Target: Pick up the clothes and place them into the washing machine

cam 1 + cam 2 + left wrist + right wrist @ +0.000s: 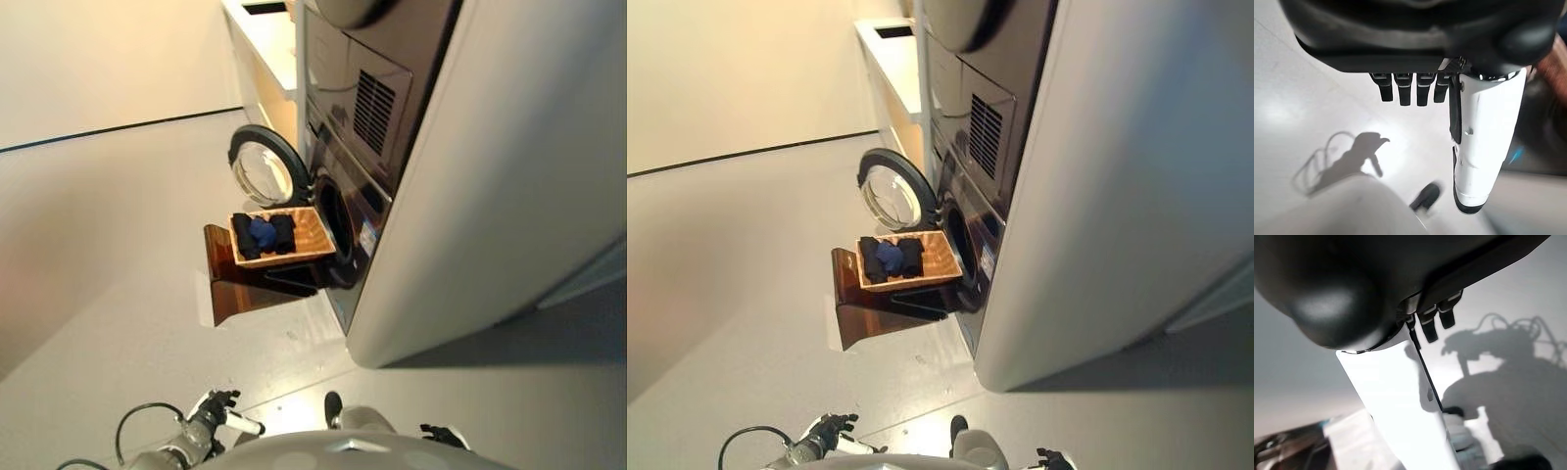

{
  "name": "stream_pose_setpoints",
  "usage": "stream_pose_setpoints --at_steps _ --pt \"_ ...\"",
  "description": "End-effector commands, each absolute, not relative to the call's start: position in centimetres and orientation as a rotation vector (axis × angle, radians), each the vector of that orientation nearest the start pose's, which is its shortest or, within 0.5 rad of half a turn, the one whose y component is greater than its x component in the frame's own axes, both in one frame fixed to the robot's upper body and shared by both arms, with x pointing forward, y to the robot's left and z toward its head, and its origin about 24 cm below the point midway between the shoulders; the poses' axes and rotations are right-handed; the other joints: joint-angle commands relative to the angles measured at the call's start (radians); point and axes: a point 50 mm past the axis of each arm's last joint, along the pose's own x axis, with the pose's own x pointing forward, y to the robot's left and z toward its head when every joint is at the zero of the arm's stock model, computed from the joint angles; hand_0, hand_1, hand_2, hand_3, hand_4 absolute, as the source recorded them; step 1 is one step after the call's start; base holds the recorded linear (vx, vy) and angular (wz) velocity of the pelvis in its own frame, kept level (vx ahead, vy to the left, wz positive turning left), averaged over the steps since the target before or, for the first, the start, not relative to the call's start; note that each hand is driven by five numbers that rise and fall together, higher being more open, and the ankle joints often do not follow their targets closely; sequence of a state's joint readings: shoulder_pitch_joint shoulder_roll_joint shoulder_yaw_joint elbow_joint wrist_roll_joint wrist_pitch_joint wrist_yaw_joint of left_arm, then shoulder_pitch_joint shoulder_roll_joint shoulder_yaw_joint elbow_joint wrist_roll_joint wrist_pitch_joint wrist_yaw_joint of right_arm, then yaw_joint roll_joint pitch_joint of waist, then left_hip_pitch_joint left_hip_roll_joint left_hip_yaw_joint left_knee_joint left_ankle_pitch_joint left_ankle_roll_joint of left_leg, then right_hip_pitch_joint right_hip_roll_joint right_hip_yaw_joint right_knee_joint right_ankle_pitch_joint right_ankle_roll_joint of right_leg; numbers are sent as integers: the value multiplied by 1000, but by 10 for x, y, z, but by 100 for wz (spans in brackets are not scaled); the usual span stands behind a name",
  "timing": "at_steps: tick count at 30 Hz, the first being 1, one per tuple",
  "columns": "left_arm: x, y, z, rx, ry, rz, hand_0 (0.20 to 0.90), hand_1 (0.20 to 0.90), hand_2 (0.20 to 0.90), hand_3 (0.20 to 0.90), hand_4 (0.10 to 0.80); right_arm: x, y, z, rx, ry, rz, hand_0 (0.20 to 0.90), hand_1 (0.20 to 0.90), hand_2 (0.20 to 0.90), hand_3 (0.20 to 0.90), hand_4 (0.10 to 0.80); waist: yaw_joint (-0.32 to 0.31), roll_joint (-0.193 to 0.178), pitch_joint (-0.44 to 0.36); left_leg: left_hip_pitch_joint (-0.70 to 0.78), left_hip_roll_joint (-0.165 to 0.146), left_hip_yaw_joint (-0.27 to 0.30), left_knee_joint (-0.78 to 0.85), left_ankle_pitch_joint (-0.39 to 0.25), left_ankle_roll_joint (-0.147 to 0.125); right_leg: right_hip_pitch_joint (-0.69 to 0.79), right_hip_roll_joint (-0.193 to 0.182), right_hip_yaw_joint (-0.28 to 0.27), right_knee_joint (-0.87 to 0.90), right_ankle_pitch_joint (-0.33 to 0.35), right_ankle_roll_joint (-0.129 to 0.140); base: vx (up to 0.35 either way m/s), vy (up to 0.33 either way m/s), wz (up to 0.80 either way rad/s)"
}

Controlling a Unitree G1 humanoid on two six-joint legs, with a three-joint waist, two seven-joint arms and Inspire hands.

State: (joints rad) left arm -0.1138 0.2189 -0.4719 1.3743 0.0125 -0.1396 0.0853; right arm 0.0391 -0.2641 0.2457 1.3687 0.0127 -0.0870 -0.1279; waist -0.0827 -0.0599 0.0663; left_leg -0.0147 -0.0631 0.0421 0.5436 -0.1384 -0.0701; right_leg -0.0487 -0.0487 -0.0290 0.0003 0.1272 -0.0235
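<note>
Nearest you, at the bottom edge, the left robot hand (217,404) hangs low over the pale floor (127,294), its fingers (1408,90) relaxed and straight, its white-covered thumb standing out beside them, holding nothing. The right robot hand (443,436) shows at the bottom right; in its own wrist view you see its fingers (1431,323) straight too, empty above the floor. Both hands are well apart from the laundry. Farther off, you have the clothes (263,233), dark pieces with a blue one between them, lying in a wicker basket (312,235). The basket rests on a brown stand (235,284) just beside the washing machine (362,186), right in front of its drum opening (333,220). The round door (263,168) is swung open just beyond the basket. A white cabinet (269,49) stands beyond the machine.
</note>
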Motion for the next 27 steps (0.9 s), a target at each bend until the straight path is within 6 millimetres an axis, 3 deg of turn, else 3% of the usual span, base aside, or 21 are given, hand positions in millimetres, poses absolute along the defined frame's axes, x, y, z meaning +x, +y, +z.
stream_pose_setpoints --at_steps 1,3,5,6,7,10,12,15,17,19,20,21,22,23,25,27 --pt "139 195 -153 504 977 -195 900 900 900 900 800 87 -257 -156 -483 1185 -112 900 900 900 900 800 18 -31 24 -142 84 28 64 216 3 48 36 23 -16 -55 3 256 -46 -29" --pt "136 196 -154 509 984 -188 900 900 900 900 800 89 -257 -156 -477 1181 -121 900 900 900 900 800 33 -34 22 -172 126 56 -30 185 24 70 39 32 -12 -80 7 273 43 -15" --pt "134 198 -154 531 993 -192 900 900 900 900 800 91 -257 -155 -479 1175 -125 900 900 900 900 800 41 -27 19 -179 173 72 -193 180 29 96 37 39 -15 -108 26 224 108 -13" --pt "134 198 -154 531 993 -192 900 900 900 900 800 90 -257 -155 -479 1175 -125 900 900 900 900 800 44 -29 23 -170 171 75 -198 180 29 102 35 41 -16 -110 27 307 210 -14" --pt "133 199 -155 546 998 -189 900 900 900 900 800 92 -257 -155 -491 1169 -123 900 900 900 900 800 52 -6 22 -170 224 66 -420 263 4 134 40 53 -25 -139 45 335 230 -17" --pt "127 201 -157 555 1028 -188 900 900 900 900 800 93 -256 -155 -484 1166 -125 900 900 900 900 800 57 13 12 -169 263 75 -601 332 -25 177 30 72 -36 -179 71 354 240 -5" --pt "121 202 -159 552 1050 -189 900 900 900 900 800 92 -255 -156 -485 1173 -110 900 900 900 900 800 61 23 -5 -156 259 64 -613 337 -27 198 18 89 -29 -195 83 321 248 -31" --pt "120 204 -159 566 1054 -202 900 900 900 900 800 90 -250 -158 -482 1183 -86 900 900 900 900 800 72 13 -38 -136 222 47 -608 326 -14 209 -29 109 -7 -197 113 331 284 -68" --pt "126 209 -156 585 1037 -204 900 900 900 900 800 92 -249 -158 -475 1181 -83 900 900 900 900 800 73 1 -47 -126 188 71 -578 290 7 199 -75 124 47 -172 140 272 318 -59" --pt "128 214 -155 601 1036 -194 900 900 900 900 800 94 -247 -158 -468 1179 -79 900 900 900 900 800 76 -3 -45 -112 160 88 -562 254 34 152 -98 140 143 -125 158 153 220 -41" --pt "129 214 -155 601 1036 -194 900 900 900 900 800 94 -247 -158 -468 1179 -79 900 900 900 900 800 78 -4 -46 -113 160 90 -561 253 34 150 -98 142 146 -127 158 180 268 -23" --pt "131 219 -153 615 1033 -187 900 900 900 900 800 98 -248 -157 -470 1168 -80 900 900 900 900 800 73 -1 -34 -90 133 91 -556 226 58 88 -108 158 263 -27 164 117 176 -18" --pt "131 219 -153 615 1032 -187 900 900 900 900 800 98 -247 -157 -470 1168 -80 900 900 900 900 800 74 -2 -34 -90 132 92 -555 226 58 86 -108 159 265 -27 164 230 374 -32" --pt "135 222 -151 626 1019 -188 900 900 900 900 800 102 -250 -155 -479 1156 -77 900 900 900 900 800 68 13 -12 -56 114 87 -555 199 82 25 -106 148 386 33 158 143 289 -19" --pt "137 222 -150 637 1009 -198 900 900 900 900 800 105 -252 -154 -487 1145 -83 900 900 900 900 800 56 34 14 -30 108 77 -554 182 99 -45 -85 124 503 52 154 176 315 7" --pt "134 224 -151 645 1025 -205 900 900 900 900 800 106 -251 -153 -492 1138 -77 900 900 900 900 800 49 48 23 2 99 77 -562 163 108 -97 -88 68 529 35 144 231 215 12"
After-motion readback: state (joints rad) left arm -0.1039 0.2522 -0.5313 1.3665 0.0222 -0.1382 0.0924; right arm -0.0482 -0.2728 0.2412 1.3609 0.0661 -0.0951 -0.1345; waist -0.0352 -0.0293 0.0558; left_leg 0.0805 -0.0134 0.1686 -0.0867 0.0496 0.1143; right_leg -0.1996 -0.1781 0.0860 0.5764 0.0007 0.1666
